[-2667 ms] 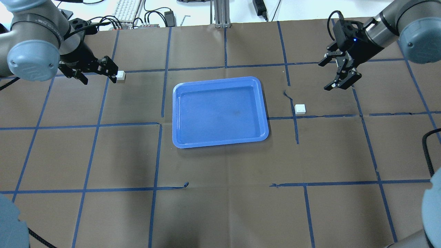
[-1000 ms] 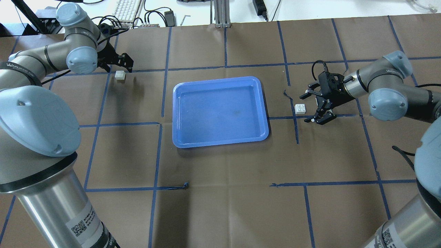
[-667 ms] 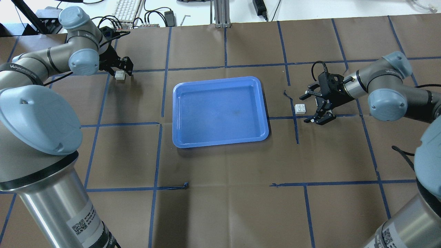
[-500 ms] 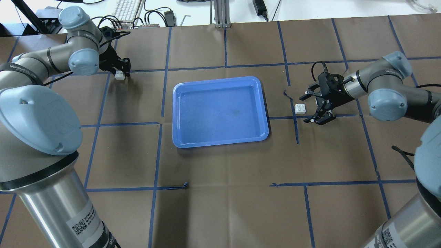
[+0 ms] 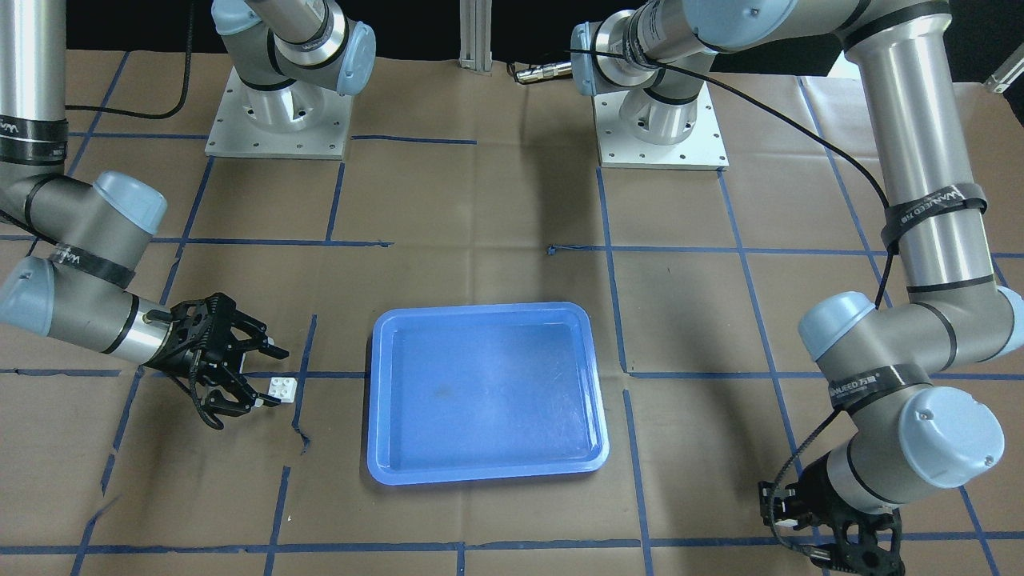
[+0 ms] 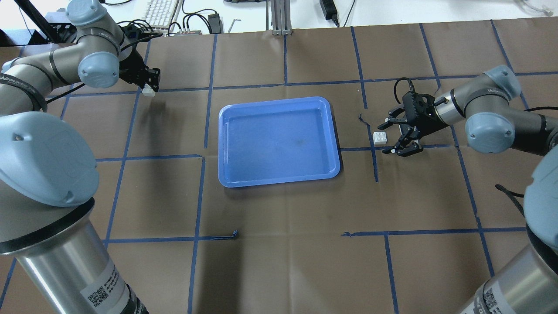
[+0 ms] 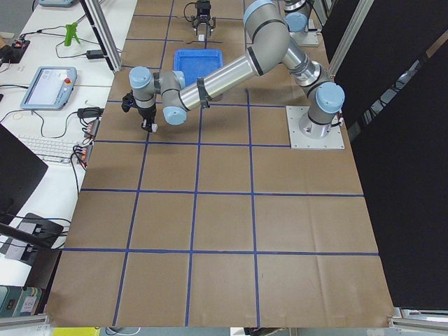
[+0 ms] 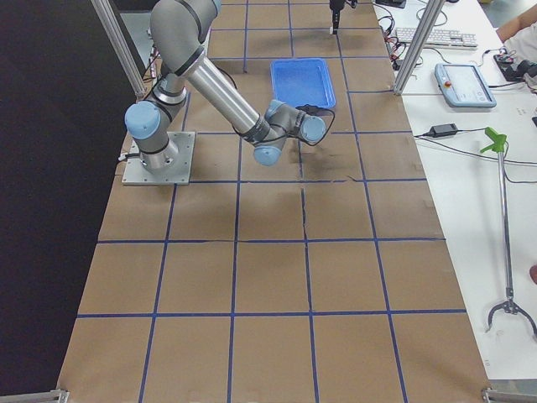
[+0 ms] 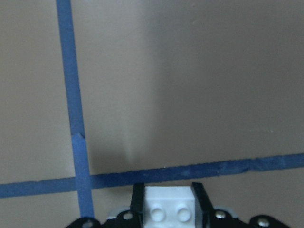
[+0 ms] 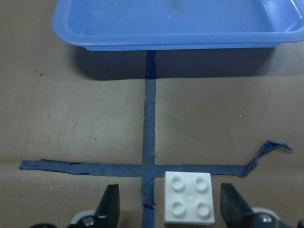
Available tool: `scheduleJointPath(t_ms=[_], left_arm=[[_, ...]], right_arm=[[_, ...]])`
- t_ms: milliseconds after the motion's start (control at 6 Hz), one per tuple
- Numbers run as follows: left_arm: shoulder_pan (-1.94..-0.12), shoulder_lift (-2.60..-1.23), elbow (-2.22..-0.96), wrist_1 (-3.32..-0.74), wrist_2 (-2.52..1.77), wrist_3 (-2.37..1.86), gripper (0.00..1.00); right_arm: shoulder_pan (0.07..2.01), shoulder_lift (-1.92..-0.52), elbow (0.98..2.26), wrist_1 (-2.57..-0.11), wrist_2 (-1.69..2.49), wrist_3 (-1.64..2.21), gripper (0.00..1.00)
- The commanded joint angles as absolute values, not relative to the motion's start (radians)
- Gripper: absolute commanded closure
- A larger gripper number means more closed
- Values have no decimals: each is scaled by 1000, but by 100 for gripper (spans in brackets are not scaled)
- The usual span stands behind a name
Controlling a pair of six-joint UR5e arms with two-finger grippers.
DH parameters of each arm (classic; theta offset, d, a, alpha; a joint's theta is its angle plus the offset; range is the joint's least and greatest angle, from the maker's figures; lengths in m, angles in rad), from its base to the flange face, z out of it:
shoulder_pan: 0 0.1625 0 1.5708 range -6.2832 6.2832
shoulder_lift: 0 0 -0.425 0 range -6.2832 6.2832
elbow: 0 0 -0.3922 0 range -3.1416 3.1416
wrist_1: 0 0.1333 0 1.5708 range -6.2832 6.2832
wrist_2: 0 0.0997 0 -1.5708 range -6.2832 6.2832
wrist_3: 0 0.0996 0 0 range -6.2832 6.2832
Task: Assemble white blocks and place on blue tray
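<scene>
Pinching a white block [image 9: 169, 209] at the blue tray's [image 6: 279, 100] ten o'clock is the left gripper [image 6: 149, 87]; the right gripper [image 6: 392, 136], jaws apart, straddles the other block [image 6: 380, 138] at three o'clock

On inspection, left arm [image 6: 41, 78] and right arm [image 6: 501, 113]: silver-grey tubular links, pale blue joint caps, black bands lettered white. Both left gripper [image 6: 149, 87] and right gripper [image 6: 389, 137] black; black cables [image 6: 396, 85]. Grey base plates [image 5: 232, 138], screw holes visible.

The table [image 6: 279, 218] is covered in brown paper with blue tape lines [image 6: 196, 196] making big squares. A blue tray [image 6: 279, 180] lies flat in the middle. One small white block [image 6: 380, 138] sits studs up beside a tape crossing, near the tray but not touching it.
</scene>
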State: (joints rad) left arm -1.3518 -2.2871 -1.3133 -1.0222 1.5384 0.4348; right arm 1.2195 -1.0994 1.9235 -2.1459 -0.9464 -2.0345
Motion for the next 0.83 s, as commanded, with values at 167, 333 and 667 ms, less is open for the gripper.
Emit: scheduleJointPath(t_ms=[167,333,667], left_arm=[[-1562,-2172,-1409,-1049,1570,784,100],[-1659,-2137,-1461,-1049,1662,948,100],[-1832,-2144,-1518,-1019,1674,1133,100]], right_arm=[[1220,-1095,1916,-2148,-946,-2034,57],[1220,-1098,1914,-2146,-945,-2034,65],[1220,-1114,1884,-2149,-949,-2023,73]])
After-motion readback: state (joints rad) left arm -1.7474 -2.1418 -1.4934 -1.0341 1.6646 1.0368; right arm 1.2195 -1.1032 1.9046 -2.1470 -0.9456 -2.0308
